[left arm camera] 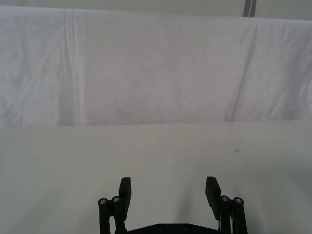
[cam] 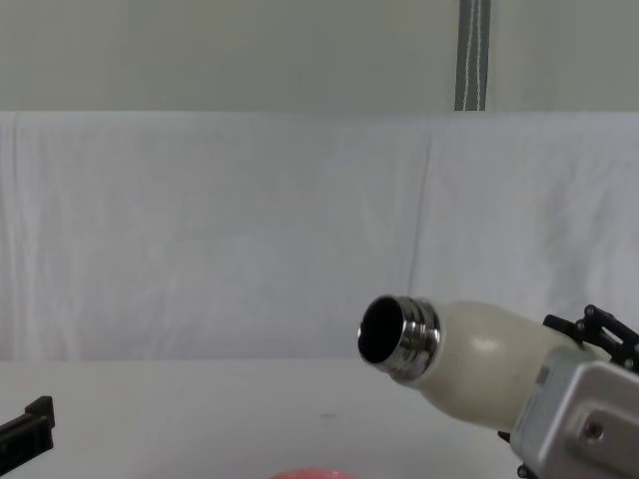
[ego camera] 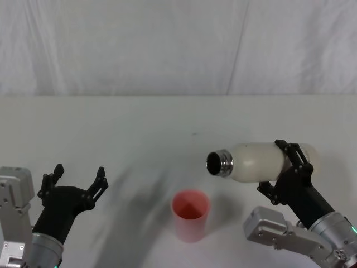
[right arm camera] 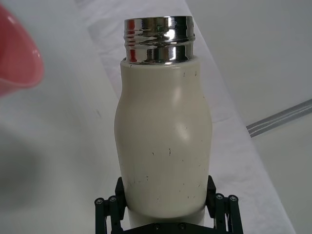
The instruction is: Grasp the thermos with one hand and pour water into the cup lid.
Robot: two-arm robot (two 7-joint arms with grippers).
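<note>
Above the white surface (ego camera: 139, 128), at the robot's right, the right gripper (ego camera: 290, 167) holds the thermos (ego camera: 268, 162) nearly horizontal, fingers clamped around its lower body, steel neck (ego camera: 219, 162) pointing left. The pink cup lid (ego camera: 191, 215) stands upright on the surface, below and a little left of the mouth. No water stream can be made out. Risk: the mouth appears to sit beside the lid's rim rather than over it, so further tilting could spill onto the surface. The left gripper (ego camera: 78, 178) rests idle at the left, fingers wide. No brand, label or writing is legible.
</note>
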